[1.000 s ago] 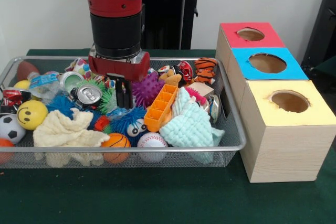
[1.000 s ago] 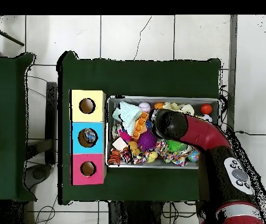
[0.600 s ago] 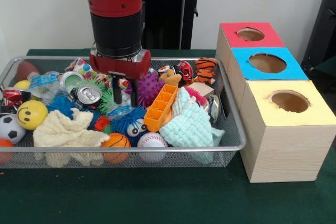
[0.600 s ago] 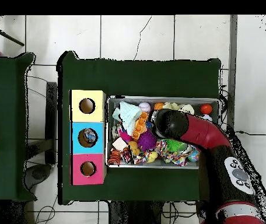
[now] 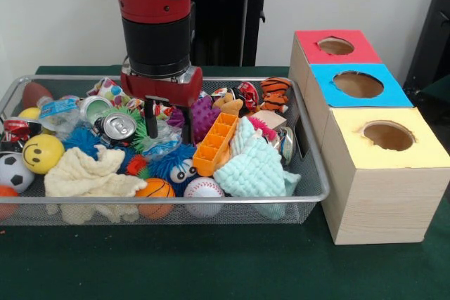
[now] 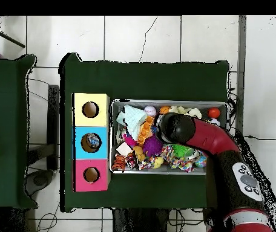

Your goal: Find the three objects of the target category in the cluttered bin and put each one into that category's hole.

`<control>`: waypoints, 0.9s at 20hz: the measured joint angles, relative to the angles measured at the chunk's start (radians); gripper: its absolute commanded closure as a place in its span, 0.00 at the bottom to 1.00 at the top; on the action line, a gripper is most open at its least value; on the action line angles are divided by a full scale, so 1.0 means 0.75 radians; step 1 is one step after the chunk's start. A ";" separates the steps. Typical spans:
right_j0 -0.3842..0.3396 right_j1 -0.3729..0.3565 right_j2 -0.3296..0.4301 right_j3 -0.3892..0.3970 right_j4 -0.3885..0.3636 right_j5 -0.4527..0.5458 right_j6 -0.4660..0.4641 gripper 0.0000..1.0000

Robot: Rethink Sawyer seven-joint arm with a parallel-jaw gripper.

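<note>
My gripper (image 5: pixel 169 128) hangs open over the middle of the wire bin (image 5: pixel 320 191), its fingers spread on either side of a crumpled clear plastic piece (image 5: pixel 163 142). A dented silver can (image 5: pixel 116 126) lies just left of it and a purple spiky ball (image 5: pixel 204 113) just right. Beside the bin stand three wooden boxes, each with a round hole: the red-topped box (image 5: pixel 336 46), the blue-topped box (image 5: pixel 358 83) and the yellow-topped box (image 5: pixel 387 135). In the overhead view the arm (image 6: pixel 207 140) covers the gripper above the bin (image 6: pixel 170 103).
The bin also holds an orange ridged tray (image 5: pixel 216 143), a mint cloth (image 5: pixel 256 168), a cream cloth (image 5: pixel 91 177), a baseball (image 5: pixel 203 187), a small basketball (image 5: pixel 155 189), a smiley ball (image 5: pixel 42 152), a soccer ball (image 5: pixel 14 171) and a tiger toy (image 5: pixel 275 93).
The gripper's fingers, pressed together one second ago, have spread wide apart over the same spot. The arm has barely shifted.
</note>
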 measured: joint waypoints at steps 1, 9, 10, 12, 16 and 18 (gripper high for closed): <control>0.000 0.000 0.000 0.000 0.000 0.000 0.000 0.00; 0.000 0.000 0.000 0.005 0.000 0.000 0.000 0.00; -0.001 0.000 0.000 0.011 0.000 0.000 0.000 0.00; -0.003 0.000 0.000 0.017 0.000 0.000 0.000 0.00; -0.016 0.000 0.000 0.042 0.000 0.000 0.000 0.00; -0.023 -0.001 0.000 0.050 0.000 0.000 0.000 0.00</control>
